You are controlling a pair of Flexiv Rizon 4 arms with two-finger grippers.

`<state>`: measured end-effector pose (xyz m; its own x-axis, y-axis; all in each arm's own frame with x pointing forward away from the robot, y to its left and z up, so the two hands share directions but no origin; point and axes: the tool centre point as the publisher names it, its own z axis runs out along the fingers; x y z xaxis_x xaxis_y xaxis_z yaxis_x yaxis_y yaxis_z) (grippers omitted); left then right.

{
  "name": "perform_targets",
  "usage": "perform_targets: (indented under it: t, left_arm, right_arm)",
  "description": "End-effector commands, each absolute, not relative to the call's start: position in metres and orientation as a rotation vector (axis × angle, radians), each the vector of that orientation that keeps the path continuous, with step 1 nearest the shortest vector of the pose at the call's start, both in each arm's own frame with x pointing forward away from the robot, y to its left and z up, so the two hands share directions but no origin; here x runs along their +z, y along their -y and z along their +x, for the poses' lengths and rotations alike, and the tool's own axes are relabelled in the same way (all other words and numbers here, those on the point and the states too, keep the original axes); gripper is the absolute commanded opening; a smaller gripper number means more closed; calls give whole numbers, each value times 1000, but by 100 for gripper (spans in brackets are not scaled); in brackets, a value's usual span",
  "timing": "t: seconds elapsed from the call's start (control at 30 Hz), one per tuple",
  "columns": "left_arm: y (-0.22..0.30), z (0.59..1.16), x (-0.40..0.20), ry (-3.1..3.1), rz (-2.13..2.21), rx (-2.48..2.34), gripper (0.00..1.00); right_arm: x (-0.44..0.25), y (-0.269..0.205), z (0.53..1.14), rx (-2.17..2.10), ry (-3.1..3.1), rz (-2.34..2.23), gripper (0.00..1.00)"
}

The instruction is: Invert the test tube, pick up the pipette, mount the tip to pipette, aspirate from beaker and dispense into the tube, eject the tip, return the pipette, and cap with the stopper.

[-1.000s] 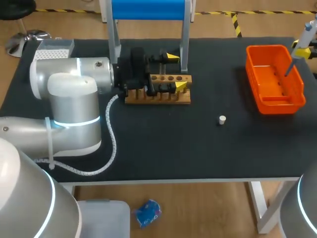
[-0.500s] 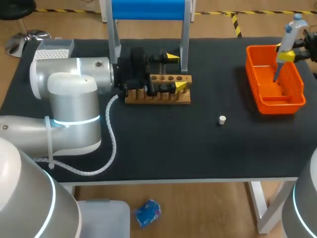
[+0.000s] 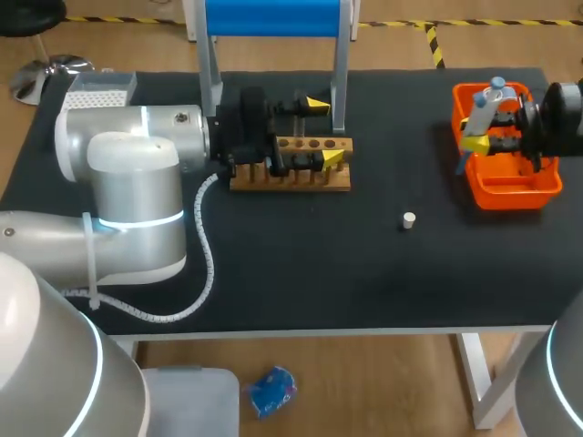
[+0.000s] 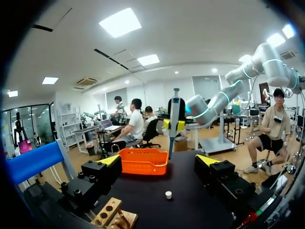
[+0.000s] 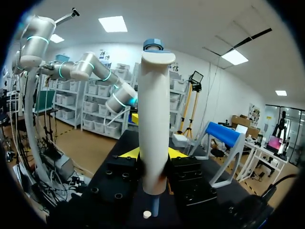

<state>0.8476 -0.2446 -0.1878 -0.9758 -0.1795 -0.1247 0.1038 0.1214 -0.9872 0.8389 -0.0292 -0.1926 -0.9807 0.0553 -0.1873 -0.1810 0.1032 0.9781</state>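
Note:
My right gripper (image 3: 481, 137) is shut on the white pipette (image 3: 484, 111) with the blue top and holds it upright over the left side of the orange bin (image 3: 515, 185). In the right wrist view the pipette (image 5: 155, 124) stands between the yellow fingertips (image 5: 128, 153). The white stopper (image 3: 409, 219) lies alone on the black mat, and also shows under the pipette as stopper (image 5: 147, 214). My left gripper (image 3: 323, 131) is open, its fingers on either side of the right end of the wooden rack (image 3: 290, 178). The test tube is hard to make out.
A white tip box (image 3: 100, 86) sits at the back left. A blue-topped stand (image 3: 273, 18) rises behind the rack. The left wrist view shows the orange bin (image 4: 143, 161), the pipette (image 4: 174, 119) and the stopper (image 4: 167, 194) ahead of the gripper (image 4: 159, 162).
My right arm has carried the pipette leftward from the table's right edge to over the bin's left side. The left arm has not moved.

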Motion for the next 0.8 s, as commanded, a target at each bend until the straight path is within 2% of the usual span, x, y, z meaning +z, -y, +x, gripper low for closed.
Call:
perform_targets:
  t: [0.03, 0.43, 0.8]
  left_arm:
    - [246, 847, -189, -2177, -79, -1949, 100]
    - [246, 847, -189, -2177, -79, -1949, 100]
    - [246, 847, -189, -2177, -79, -1949, 100]
  right_arm:
    - [-191, 29, 834, 1954, -2155, -55, 0]
    - [-191, 29, 834, 1954, -2155, -55, 0]
    - [-222, -57, 801, 2052, -2238, -237, 0]
